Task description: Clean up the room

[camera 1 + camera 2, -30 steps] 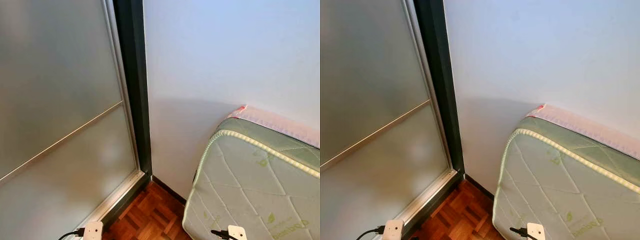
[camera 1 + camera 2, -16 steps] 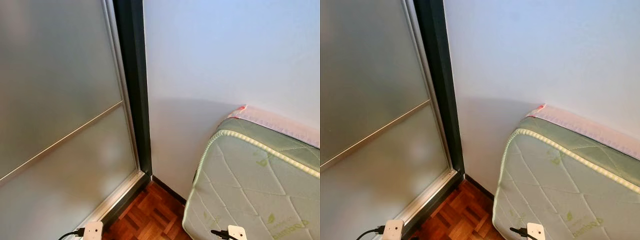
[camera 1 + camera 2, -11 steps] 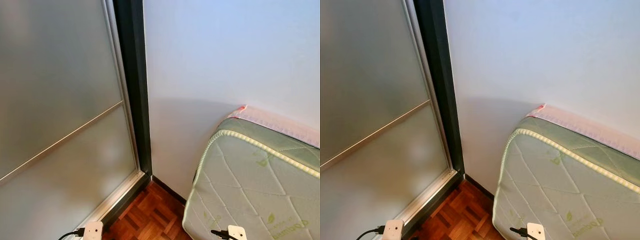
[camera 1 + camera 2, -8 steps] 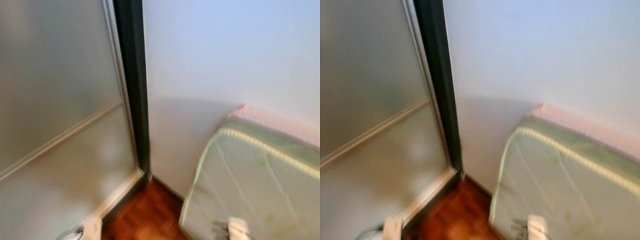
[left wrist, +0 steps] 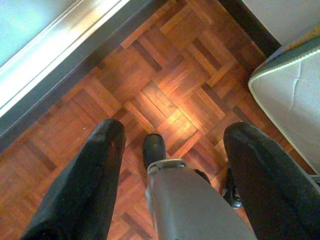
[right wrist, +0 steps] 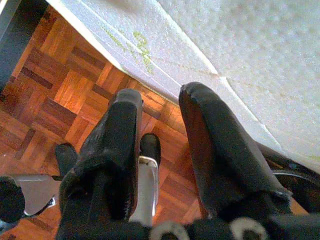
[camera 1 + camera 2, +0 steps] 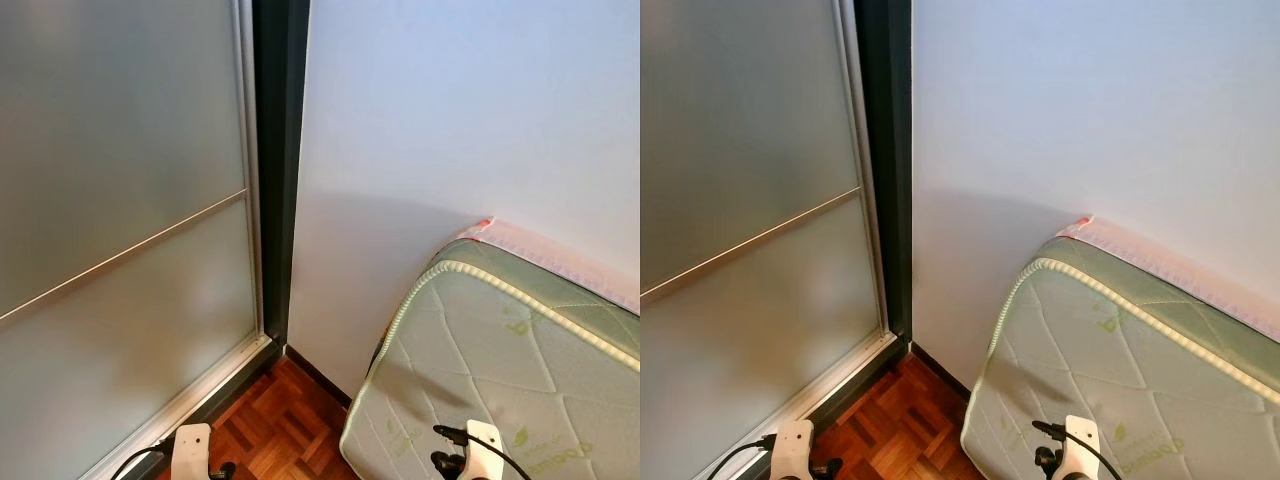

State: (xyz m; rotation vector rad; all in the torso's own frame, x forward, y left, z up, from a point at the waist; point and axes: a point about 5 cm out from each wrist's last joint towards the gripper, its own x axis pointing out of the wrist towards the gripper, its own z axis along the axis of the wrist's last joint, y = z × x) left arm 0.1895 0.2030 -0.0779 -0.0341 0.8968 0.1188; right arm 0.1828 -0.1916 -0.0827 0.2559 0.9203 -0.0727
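1. Through the head cameras I face a room corner: a frosted glass sliding door fills the left side, and its dark frame meets a plain white wall.
2. A green quilted mattress stands tilted on its edge against that wall on the right, with a pink layer showing along its upper back edge. I see nothing loose to tidy in this corner, so the mattress is the one room item close to me.
3. Parquet floor shows at the foot of the corner, between the door track and the mattress.
4. At the bottom edge I see the white wrist units of both arms with black cables: the left near the door track, the right in front of the mattress.
5. From the left wrist camera, the left gripper hangs over the parquet with its two black fingers spread wide, holding nothing. The door track runs on one side, the mattress corner on the other.
6. From the right wrist camera, the right gripper hangs just beside the mattress edge, its fingers apart with a narrow gap and nothing between them.
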